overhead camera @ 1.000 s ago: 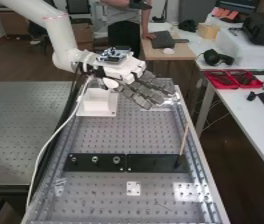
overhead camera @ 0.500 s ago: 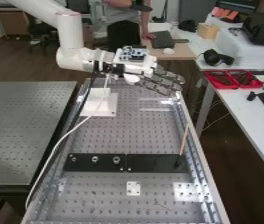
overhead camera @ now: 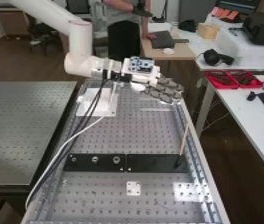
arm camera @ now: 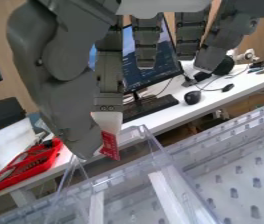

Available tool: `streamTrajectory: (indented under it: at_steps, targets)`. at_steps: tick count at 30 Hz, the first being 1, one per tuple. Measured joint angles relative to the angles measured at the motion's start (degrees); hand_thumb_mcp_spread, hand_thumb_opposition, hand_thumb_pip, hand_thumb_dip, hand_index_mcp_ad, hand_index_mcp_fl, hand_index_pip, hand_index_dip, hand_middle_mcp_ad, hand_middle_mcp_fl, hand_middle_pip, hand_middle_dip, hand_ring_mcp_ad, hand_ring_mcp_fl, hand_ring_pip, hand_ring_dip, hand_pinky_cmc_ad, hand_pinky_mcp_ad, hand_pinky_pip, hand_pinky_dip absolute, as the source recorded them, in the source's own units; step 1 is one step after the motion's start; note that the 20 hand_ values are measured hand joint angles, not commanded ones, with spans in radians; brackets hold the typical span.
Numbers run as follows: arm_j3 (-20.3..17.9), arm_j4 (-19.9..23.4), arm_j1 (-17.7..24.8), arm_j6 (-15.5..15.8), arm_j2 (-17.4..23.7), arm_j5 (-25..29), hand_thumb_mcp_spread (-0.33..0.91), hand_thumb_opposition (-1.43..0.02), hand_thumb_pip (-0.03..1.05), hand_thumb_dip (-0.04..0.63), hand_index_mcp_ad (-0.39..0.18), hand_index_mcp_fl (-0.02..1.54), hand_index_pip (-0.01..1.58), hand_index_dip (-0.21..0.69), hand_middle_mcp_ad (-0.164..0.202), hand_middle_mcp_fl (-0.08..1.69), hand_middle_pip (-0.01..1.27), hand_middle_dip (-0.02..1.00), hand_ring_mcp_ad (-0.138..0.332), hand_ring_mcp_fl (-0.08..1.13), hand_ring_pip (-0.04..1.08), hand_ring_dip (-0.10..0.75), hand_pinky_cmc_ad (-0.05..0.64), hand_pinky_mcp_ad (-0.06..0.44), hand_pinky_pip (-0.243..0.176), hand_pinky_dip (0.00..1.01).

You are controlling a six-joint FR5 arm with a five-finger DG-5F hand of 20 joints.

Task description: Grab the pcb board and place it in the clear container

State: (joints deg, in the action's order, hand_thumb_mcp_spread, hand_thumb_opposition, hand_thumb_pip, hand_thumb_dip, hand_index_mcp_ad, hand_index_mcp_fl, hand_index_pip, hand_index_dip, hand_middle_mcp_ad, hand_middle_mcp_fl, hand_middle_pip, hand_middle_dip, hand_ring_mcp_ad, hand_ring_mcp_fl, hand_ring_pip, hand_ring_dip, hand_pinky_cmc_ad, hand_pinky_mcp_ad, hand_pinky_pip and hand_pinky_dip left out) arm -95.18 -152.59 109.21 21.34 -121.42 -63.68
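In the high view the hand (overhead camera: 162, 91) is above the far right part of the bench, over the clear container (overhead camera: 154, 109), whose pale strips show below the fingers. The wrist view shows the hand (arm camera: 61, 57) with thumb and a finger pinching the small red pcb board (arm camera: 109, 146); its lower part sticks out below the tips. The other fingers hang nearly straight. Beneath the board is the clear container (arm camera: 174, 192), with see-through walls and white strips; the board appears above its rim, and the exact height cannot be told.
A white block (overhead camera: 104, 107) stands on the perforated bench left of the container. Nearer are black plates (overhead camera: 96, 162) with knobs and an upright thin stick (overhead camera: 184, 140). Red trays (overhead camera: 232, 79) lie on the white side table (overhead camera: 232, 107), beyond the bench's right rail.
Compared with the earlier frames, the hand has moved right, and its fingers have turned from slanting toward the near bench to pointing more to the right. Most recently it has come slightly nearer.
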Motion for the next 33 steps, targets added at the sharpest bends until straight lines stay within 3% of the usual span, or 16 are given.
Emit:
streamTrajectory:
  at_steps: [13, 15, 17, 21, 26, 33]
  targets:
    - [-0.17, -0.43, 0.30, -2.47, -2.22, 1.70, 0.48, -0.94, 0.59, 0.251, -0.070, 0.52, 1.54, 0.141, 0.082, 0.04, 0.13, 0.11, 0.220, 0.00, 0.08, 0.012, 0.316, 0.180, -0.089, 0.33]
    - [-0.13, -0.92, 0.30, -2.49, -2.26, 1.57, 0.50, -0.95, 0.60, 0.253, -0.087, 0.43, 1.53, 0.148, 0.082, 0.04, 0.13, 0.11, 0.220, 0.00, 0.08, 0.012, 0.314, 0.180, -0.093, 0.33]
    - [-0.09, -1.75, 0.32, -2.71, -2.26, 1.51, 0.50, -0.94, 0.59, 0.251, -0.105, 0.24, 1.43, 0.129, 0.079, 0.03, 0.13, 0.11, 0.220, 0.00, 0.08, 0.014, 0.314, 0.180, -0.093, 0.33]
    - [-0.29, -1.91, 0.41, -2.70, -1.99, 2.12, 0.44, -0.88, 0.60, 0.253, -0.106, 0.07, 1.23, 0.080, 0.082, 0.00, 0.13, 0.11, 0.220, 0.00, 0.08, 0.014, 0.314, 0.182, -0.093, 0.41]
    - [-0.63, -1.78, 0.46, -2.64, -1.49, 3.02, 0.40, -0.85, 0.62, 0.239, -0.106, 0.02, 1.14, 0.051, 0.082, 0.00, 0.13, 0.11, 0.222, 0.00, 0.08, 0.014, 0.314, 0.182, -0.093, 0.49]
    - [-2.62, -0.82, 0.06, -1.20, 1.54, 5.26, 0.39, -0.84, 0.63, 0.239, -0.106, 0.01, 1.11, 0.037, 0.082, 0.00, 0.13, 0.11, 0.222, 0.00, 0.08, 0.014, 0.314, 0.182, -0.094, 0.52]
